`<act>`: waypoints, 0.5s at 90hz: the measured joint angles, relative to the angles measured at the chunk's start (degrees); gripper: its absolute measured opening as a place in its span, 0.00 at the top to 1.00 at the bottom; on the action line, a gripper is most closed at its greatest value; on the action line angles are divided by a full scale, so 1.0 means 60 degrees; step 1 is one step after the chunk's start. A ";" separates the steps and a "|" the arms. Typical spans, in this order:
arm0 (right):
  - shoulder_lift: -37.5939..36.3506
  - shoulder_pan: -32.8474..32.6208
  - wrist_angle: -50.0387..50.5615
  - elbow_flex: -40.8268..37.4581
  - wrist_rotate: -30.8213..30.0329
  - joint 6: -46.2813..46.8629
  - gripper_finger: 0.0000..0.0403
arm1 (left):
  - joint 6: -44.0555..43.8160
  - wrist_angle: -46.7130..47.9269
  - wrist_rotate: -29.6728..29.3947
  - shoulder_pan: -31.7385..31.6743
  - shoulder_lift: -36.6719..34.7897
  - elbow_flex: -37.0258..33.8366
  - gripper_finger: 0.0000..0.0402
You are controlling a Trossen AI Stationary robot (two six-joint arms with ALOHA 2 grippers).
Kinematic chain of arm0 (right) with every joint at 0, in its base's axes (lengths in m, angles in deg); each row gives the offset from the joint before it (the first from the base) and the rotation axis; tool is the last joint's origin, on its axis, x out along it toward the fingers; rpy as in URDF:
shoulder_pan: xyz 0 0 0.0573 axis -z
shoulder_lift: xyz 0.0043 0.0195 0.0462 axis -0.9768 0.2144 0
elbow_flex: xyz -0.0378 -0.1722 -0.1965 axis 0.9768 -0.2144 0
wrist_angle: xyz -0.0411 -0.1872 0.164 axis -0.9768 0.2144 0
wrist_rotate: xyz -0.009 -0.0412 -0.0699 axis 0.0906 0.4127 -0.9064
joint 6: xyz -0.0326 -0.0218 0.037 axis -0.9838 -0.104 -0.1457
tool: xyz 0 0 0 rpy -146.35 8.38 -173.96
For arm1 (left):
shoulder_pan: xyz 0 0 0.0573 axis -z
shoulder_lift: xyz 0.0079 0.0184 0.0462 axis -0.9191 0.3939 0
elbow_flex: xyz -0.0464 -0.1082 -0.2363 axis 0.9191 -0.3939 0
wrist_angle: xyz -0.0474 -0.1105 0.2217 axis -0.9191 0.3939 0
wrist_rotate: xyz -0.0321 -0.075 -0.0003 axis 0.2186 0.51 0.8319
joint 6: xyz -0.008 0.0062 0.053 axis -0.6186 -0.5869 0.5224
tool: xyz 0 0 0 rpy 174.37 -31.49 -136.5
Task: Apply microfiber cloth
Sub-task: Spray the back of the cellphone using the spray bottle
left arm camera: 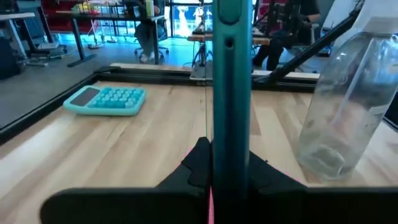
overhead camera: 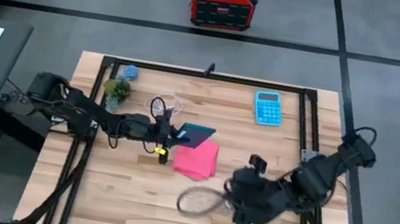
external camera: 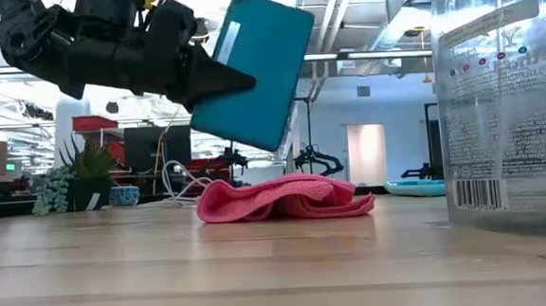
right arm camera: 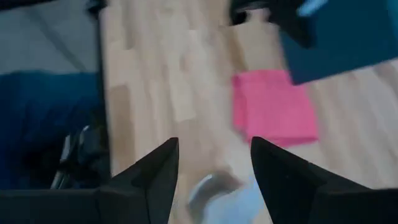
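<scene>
Pink microfiber cloth [overhead camera: 196, 161] lies rumpled at table centre, long axis running near-far. Left gripper [overhead camera: 172, 133] clamps teal tablet [overhead camera: 196, 135] edge-on just above cloth's far-left edge. Right gripper [right arm camera: 214, 163] jaws apart, to cloth's near right by clear bottle [overhead camera: 201, 202].

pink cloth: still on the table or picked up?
On the table. The cloth lies rumpled on the wood, nothing gripping it. The left gripper holds a teal tablet in the air above it; the right gripper is open, apart.

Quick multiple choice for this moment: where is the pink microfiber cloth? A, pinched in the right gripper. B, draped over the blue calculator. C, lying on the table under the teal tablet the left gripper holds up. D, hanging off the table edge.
C: the microfiber cloth lies crumpled on the table, below the tablet clamped in the left gripper; the right gripper is open and empty.
</scene>
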 joint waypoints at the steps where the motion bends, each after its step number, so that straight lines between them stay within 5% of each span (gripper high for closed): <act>1: -0.0016 -0.0040 0.0002 0.0000 0.0002 0.0000 0.54 | 0.0001 0.0047 0.0000 -0.0008 -0.0025 0.0000 0.98; 24: -0.0849 -0.1353 0.0998 0.0000 -0.1086 0.2663 0.54 | -0.0036 0.0459 -0.0029 -0.0035 -0.0120 0.0000 0.98; 45: -0.0660 -0.2292 0.2456 -0.0512 -0.0735 0.5267 0.54 | -0.0073 0.0922 -0.0029 -0.0035 -0.0122 0.0000 0.98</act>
